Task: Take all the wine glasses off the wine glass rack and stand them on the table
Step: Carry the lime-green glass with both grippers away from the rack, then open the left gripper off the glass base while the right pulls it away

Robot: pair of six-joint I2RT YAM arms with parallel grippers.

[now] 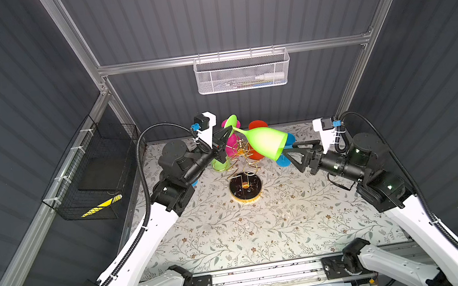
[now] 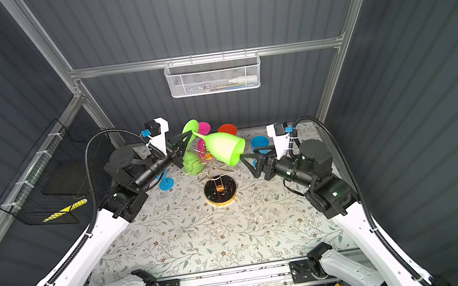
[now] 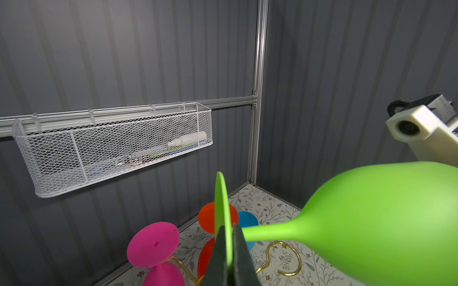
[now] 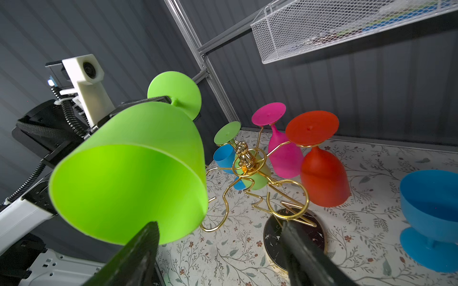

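Note:
A lime green wine glass (image 1: 266, 143) (image 2: 224, 147) hangs tilted in the air above the wine glass rack (image 1: 246, 190) (image 2: 221, 193), clear of its gold wire arms. My left gripper (image 1: 229, 131) (image 3: 229, 227) is shut on the thin edge of the glass's round foot (image 3: 221, 198). The bowl (image 4: 128, 173) opens toward my right gripper (image 1: 288, 148) (image 4: 218, 224). That gripper is open just at the rim, with one finger (image 4: 146, 237) in front of the rim's lower edge. Between its fingers I see part of the glass's rim, the rack's gold wire arms, the table and the rack's black base (image 4: 275, 235).
Pink (image 4: 282, 153), red (image 4: 322, 178) and a second green glass (image 4: 226, 132) hang upside down on the rack. Blue glasses stand on the floral table to its right (image 4: 431, 210) and left (image 2: 166, 184). A white mesh basket (image 1: 241, 72) hangs on the back wall, a black wire basket (image 1: 97, 171) on the left wall.

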